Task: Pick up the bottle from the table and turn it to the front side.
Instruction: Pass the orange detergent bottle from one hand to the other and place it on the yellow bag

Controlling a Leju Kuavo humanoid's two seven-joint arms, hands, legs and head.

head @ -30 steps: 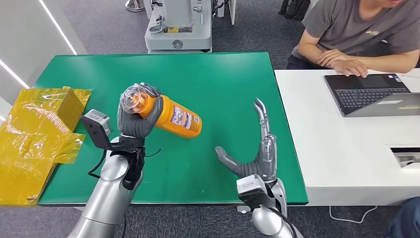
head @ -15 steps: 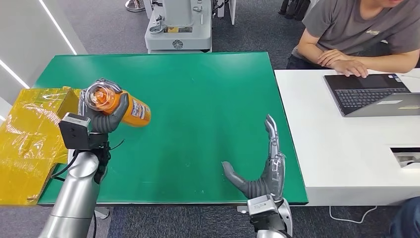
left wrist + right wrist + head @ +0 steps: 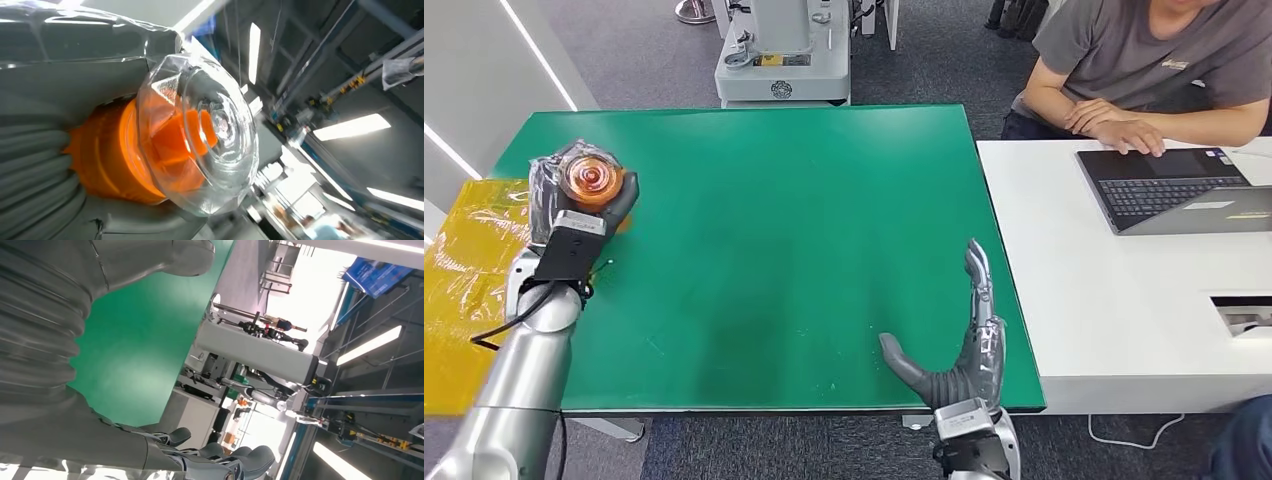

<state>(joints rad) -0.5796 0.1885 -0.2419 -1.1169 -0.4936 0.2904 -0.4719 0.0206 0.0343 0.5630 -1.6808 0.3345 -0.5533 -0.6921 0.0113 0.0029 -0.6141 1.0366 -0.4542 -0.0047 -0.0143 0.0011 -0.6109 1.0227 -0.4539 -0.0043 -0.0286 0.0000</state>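
Nearest you, the right hand (image 3: 959,350) hovers at the front edge of the green table (image 3: 804,200), fingers spread and straight, thumb out, holding nothing; at the table's left edge your left hand (image 3: 584,195) wraps its fingers tightly round the orange bottle (image 3: 592,178), whose clear cap (image 3: 210,130) faces the head camera. Farther off, a person (image 3: 1144,70) sits at the white desk (image 3: 1104,290) by a laptop (image 3: 1174,190); a grey machine (image 3: 784,50) stands beyond the table.

The orange bottle (image 3: 592,180) with a clear cap is held aloft, cap toward the head camera.
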